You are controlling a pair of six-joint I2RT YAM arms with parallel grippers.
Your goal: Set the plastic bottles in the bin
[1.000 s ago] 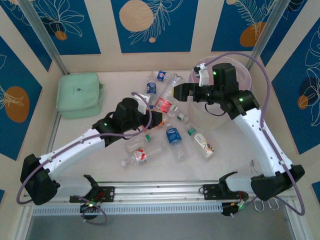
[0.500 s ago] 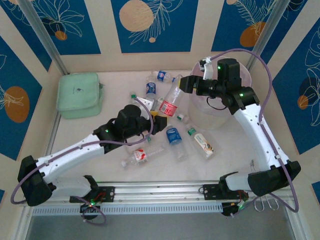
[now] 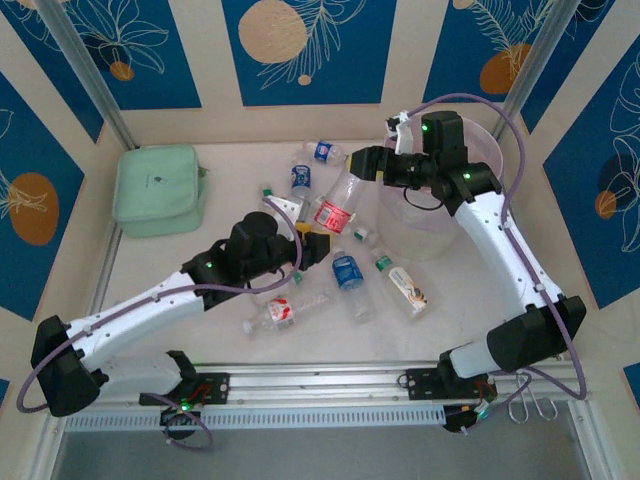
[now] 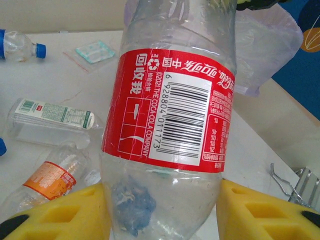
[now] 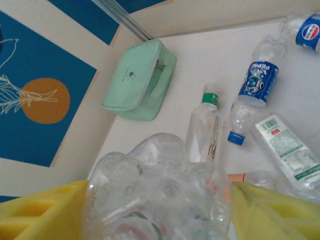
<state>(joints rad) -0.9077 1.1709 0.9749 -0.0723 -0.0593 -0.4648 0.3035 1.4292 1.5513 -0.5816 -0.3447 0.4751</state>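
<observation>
A clear plastic bottle with a red label [image 3: 336,205] hangs above the table between both arms. My left gripper [image 3: 313,243] is shut on its lower, narrow end; the yellow pads [image 4: 65,212] press both sides of the red-labelled bottle [image 4: 170,115]. My right gripper [image 3: 364,163] is shut on the upper, ribbed base [image 5: 160,190]. The pale translucent bin [image 3: 415,235] stands just right of the bottle and appears as the bin [image 4: 262,50] behind it. Several more bottles lie on the table, among them a blue-labelled bottle [image 3: 347,271] and an orange-labelled bottle [image 3: 410,290].
A mint-green pouch [image 3: 158,188] lies at the back left, seen as the pouch [image 5: 140,80] from the right wrist. A small flat clear packet [image 4: 96,51] lies behind the bottles. Blue-labelled bottles [image 3: 302,176] lie at the back. Patterned walls enclose three sides.
My right gripper has closed from wide open onto the red-labelled bottle's base. The bottle has risen and tilted up towards the bin, with my left gripper still on it.
</observation>
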